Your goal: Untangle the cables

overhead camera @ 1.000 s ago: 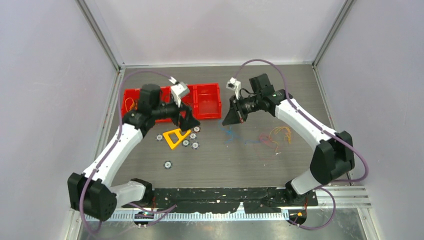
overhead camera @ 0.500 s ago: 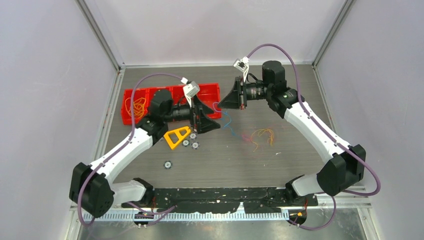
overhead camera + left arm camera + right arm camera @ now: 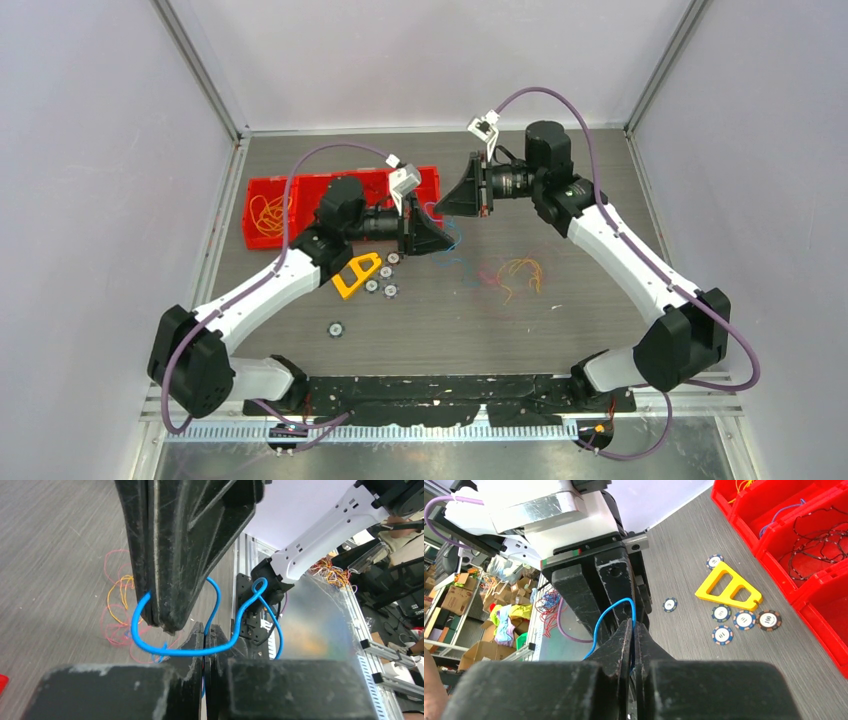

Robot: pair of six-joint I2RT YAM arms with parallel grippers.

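The left jaws and right jaws meet tip to tip above the middle of the surface, nearer its far edge. Both pairs are pressed together on the same blue cable [image 3: 185,653]. It is a thin, stiff-looking wire that sags in an open loop between the two grips and ends in a small curl on its free side. It is lifted off the surface.

A loose bunch of orange and pink-red cables [image 3: 516,271] lies flat on the surface, just right of centre. An orange bunch [image 3: 268,212] sits in the left end compartment of the red bin [image 3: 300,181] toward the far left corner. The right wrist view shows dark cables [image 3: 819,535] in another compartment.
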